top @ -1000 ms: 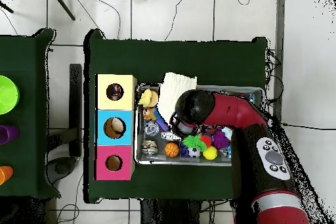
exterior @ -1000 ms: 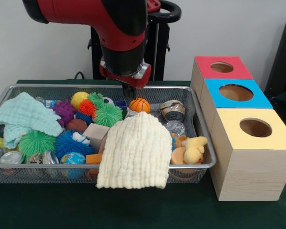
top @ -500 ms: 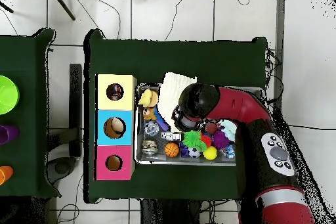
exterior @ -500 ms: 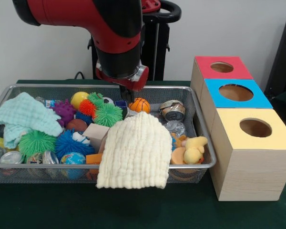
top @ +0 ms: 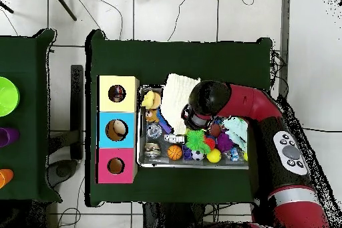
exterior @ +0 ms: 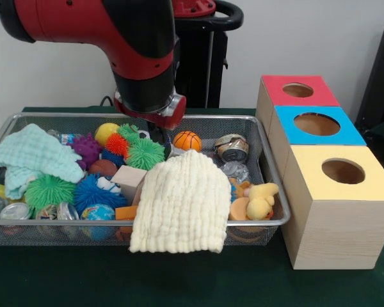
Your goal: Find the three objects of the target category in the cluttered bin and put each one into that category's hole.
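Wire-mesh bin (exterior: pixel 269 220) sits crammed with spiky balls, cans and cloths; the red arm's gripper (exterior: pixel 155 132) hangs low over the far-edge clutter, and I cannot tell whether it is open or closed, the wrist hides it; nothing shows which category is wanted, though the basketball (exterior: pixel 187 141) lies just beside the gripper near the bin's far edge; the cream cloth (exterior: pixel 182 203) draped over the near rim may hide targets; a descent here could snag a spiky green ball (exterior: pixel 144 153) or grab two things at once.
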`<state>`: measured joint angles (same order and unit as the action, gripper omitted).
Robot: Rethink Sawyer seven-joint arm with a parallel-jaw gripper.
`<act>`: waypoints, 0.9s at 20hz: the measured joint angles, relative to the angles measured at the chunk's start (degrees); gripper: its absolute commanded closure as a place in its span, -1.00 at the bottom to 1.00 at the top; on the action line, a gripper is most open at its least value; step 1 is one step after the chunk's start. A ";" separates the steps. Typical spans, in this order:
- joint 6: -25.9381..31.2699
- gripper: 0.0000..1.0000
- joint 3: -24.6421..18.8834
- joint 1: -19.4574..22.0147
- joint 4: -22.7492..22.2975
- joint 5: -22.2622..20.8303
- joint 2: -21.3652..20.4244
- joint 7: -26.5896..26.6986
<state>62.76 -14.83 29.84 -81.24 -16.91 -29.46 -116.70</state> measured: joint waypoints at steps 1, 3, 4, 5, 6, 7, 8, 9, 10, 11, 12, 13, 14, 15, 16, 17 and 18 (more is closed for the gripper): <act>0.15 1.00 -0.12 0.14 0.16 -0.15 0.11 0.03; 0.53 1.00 -0.44 0.49 0.54 -0.51 0.35 0.06; 0.78 1.00 -0.63 0.71 0.75 -0.66 0.48 0.06; 1.33 1.00 -1.10 1.21 1.14 -1.07 0.70 0.06; 1.66 1.00 -1.41 1.54 1.37 -1.34 0.81 0.06; 1.93 1.00 -1.68 1.81 1.55 -1.59 0.88 0.06; 2.13 1.00 -1.86 2.01 1.69 -1.76 0.93 0.06; 2.92 1.00 -2.55 2.83 2.17 -2.32 1.11 0.24; 3.28 1.00 -2.80 3.14 2.37 -2.52 1.20 0.40; 3.47 1.00 -2.93 3.30 2.46 -2.61 1.25 0.51; 4.29 1.00 -3.45 3.92 2.98 -3.10 1.54 1.11; 4.66 1.00 -3.65 4.18 3.27 -3.36 1.72 1.45; 4.95 1.00 -3.82 4.36 3.49 -3.54 1.86 1.76; 5.22 1.00 -4.00 4.56 3.72 -3.71 2.00 2.09; 5.71 1.00 -4.31 4.89 4.10 -4.00 2.23 2.73; 6.65 1.00 -4.97 5.47 4.95 -4.55 2.68 4.13; 6.89 1.00 -5.16 5.62 5.21 -4.69 2.82 4.56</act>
<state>69.65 -19.99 35.45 -76.03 -21.60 -26.64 -112.14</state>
